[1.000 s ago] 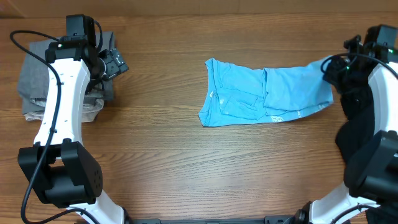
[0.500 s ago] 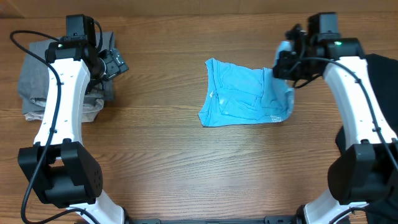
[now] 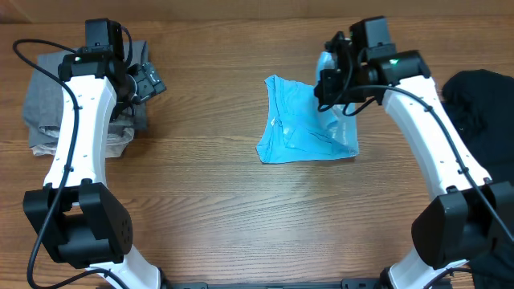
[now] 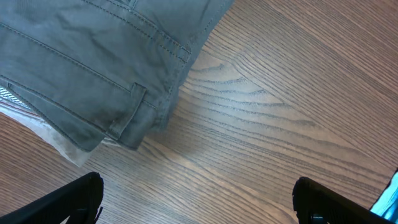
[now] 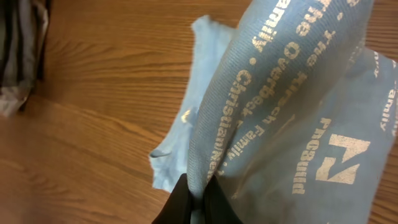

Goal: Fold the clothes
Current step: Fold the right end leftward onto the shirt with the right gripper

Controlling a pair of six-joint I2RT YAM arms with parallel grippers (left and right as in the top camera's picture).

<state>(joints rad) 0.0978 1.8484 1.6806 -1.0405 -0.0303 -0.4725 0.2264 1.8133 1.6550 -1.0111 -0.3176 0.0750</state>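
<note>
While the left gripper (image 3: 149, 83) hangs with jaws spread wide beside one pair of grey trousers (image 3: 44, 92), apparently a finished stack on one pale garment (image 4: 59, 140), one light blue T-shirt (image 3: 297, 132) lies mid-worktop (image 3: 217, 217). The right gripper (image 3: 329, 84), jaws pinched on the shirt's right edge, holds it raised over the body, presumably to fold it across. One black garment (image 3: 482, 96) waits far right.

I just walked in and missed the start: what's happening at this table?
The right gripper is shut on an edge of the light blue T-shirt, holding it raised over the rest of the shirt, mid-fold. The left gripper hangs open beside the grey trousers, holding nothing. A black garment lies at the far right.
</note>
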